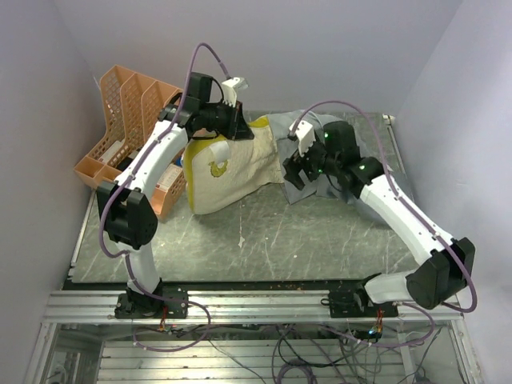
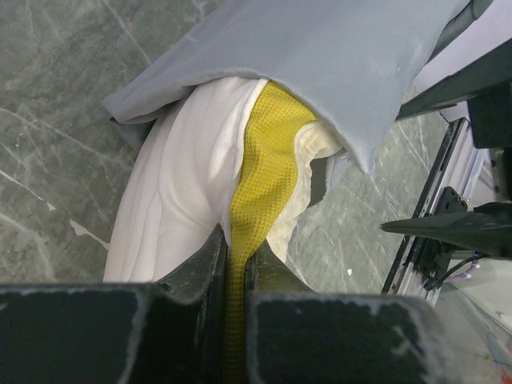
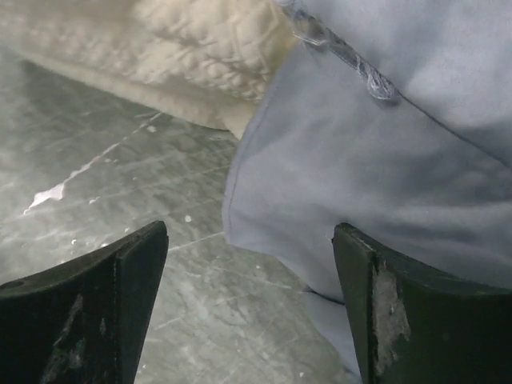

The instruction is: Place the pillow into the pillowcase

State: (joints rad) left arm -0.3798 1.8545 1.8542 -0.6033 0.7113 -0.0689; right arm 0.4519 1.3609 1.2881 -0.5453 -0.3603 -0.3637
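Note:
The cream-yellow pillow (image 1: 228,172) is held up over the table left of centre, its far right end tucked under the blue-grey pillowcase (image 1: 308,156). My left gripper (image 1: 234,128) is shut on the pillow's olive-yellow side edge (image 2: 264,176) at the far end, with the pillowcase mouth (image 2: 320,72) draped over the pillow just beyond. My right gripper (image 1: 298,168) is open and empty, well above the table at the pillowcase's near hem (image 3: 352,184); the quilted pillow (image 3: 200,40) shows beyond it.
An orange plastic basket rack (image 1: 132,132) stands at the far left, close behind my left arm. The grey marble-patterned tabletop (image 1: 280,240) stretches toward the near metal rail (image 1: 256,300). Walls close in on the left, back and right.

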